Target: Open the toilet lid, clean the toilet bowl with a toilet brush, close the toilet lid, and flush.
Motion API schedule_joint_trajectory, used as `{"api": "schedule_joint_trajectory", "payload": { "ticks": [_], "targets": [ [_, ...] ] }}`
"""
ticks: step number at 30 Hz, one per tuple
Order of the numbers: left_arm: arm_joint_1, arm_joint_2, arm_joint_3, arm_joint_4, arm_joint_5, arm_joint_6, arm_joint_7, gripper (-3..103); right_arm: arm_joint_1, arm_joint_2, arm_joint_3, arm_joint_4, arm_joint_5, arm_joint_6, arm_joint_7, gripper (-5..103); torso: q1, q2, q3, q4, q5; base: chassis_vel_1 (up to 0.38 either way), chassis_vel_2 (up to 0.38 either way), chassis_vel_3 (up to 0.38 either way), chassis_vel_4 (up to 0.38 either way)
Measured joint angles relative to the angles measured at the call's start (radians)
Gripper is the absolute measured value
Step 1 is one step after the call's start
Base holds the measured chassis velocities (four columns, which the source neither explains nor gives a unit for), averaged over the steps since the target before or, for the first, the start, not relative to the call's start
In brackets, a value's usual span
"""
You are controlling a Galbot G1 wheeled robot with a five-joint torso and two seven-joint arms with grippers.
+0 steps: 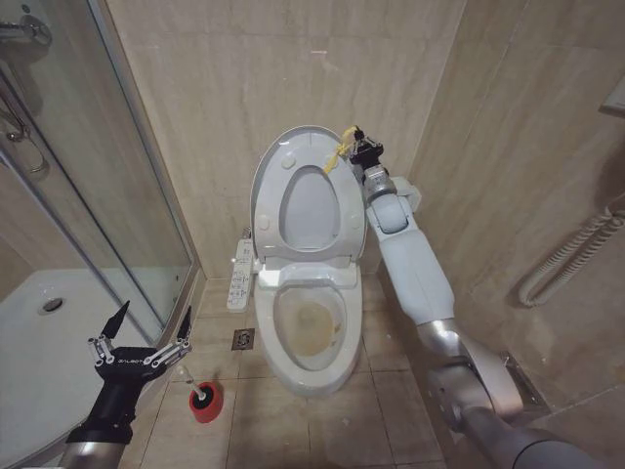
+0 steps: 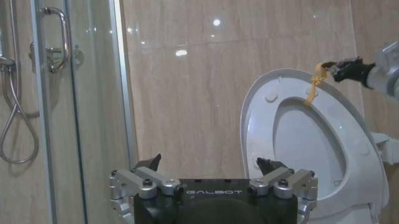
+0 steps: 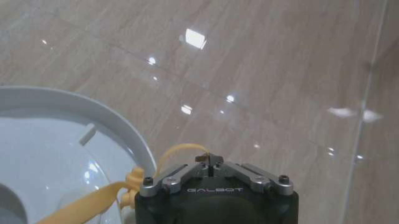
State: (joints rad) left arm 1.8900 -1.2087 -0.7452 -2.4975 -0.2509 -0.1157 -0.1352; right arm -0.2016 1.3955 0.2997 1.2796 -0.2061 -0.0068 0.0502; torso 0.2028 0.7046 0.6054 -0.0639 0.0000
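The toilet lid [image 1: 278, 166] stands upright against the back wall, with its yellow cord loop [image 1: 339, 154] at the top edge. My right gripper [image 1: 363, 142] is at that top edge, shut on the cord loop [image 3: 168, 154] beside the lid [image 3: 50, 140]. The left wrist view shows the same lid [image 2: 299, 140] and right gripper [image 2: 341, 70]. Below, the toilet bowl [image 1: 283, 363] lies uncovered, with a yellowish-brown stain inside. The toilet brush [image 1: 197, 392] sits in a red holder cup [image 1: 205, 406] on the floor left of the bowl. My left gripper [image 1: 154, 313] hangs open and holds nothing, up and to the left of the brush.
A glass shower door [image 1: 98, 195] and white shower tray [image 1: 39, 342] close off the left side. A button-panel arm [image 1: 239, 278] juts from the bowl's left. A floor drain [image 1: 243, 339] lies beside the bowl. A corrugated hose [image 1: 576, 254] runs along the right wall.
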Motion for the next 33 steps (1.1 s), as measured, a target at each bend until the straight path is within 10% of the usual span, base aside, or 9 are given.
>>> {"api": "schedule_joint_trajectory", "payload": {
  "ticks": [11,12,19,20,25,26,33],
  "targets": [
    [0.0,0.0,0.0,0.0,0.0,0.0,0.0,100,-0.203,-0.097,-0.053,0.334,0.296,-0.242,0.066,14,0.0,0.0,0.0,0.0,-0.0001,0.0,0.0,0.0,0.0],
    [0.0,0.0,0.0,0.0,0.0,0.0,0.0,100,-0.247,-0.098,-0.05,0.366,0.319,-0.254,0.074,41,0.0,0.0,0.0,0.0001,0.0,0.0,0.0,0.0,0.0],
    [0.0,0.0,0.0,0.0,0.0,0.0,0.0,100,-0.394,-0.092,-0.017,0.452,0.336,-0.267,0.095,41,0.0,0.0,0.0,0.0,0.0001,0.0,0.0,0.0,0.0],
    [0.0,0.0,0.0,0.0,0.0,0.0,0.0,100,-0.435,-0.088,0.002,0.477,0.332,-0.266,0.096,68,0.0,0.0,0.0,0.0,0.0001,0.0,0.0,0.0,0.0],
    [0.0,0.0,0.0,0.0,0.0,0.0,0.0,100,-0.593,-0.094,0.069,0.578,0.339,-0.263,0.101,68,0.0,0.0,0.0,-0.0001,0.0,0.0,0.0,0.0,0.0],
    [0.0,0.0,0.0,0.0,0.0,0.0,0.0,100,-0.642,-0.096,0.085,0.61,0.355,-0.263,0.106,94,0.0,0.0,0.0,-0.0002,0.0001,0.0,0.0,0.0,0.0],
    [0.0,0.0,0.0,0.0,0.0,0.0,0.0,100,-0.859,-0.09,0.142,0.764,0.46,-0.299,0.138,94,0.0,0.0,0.0,-0.0003,0.0,0.0,0.0,0.0,0.0]
  ]
}}
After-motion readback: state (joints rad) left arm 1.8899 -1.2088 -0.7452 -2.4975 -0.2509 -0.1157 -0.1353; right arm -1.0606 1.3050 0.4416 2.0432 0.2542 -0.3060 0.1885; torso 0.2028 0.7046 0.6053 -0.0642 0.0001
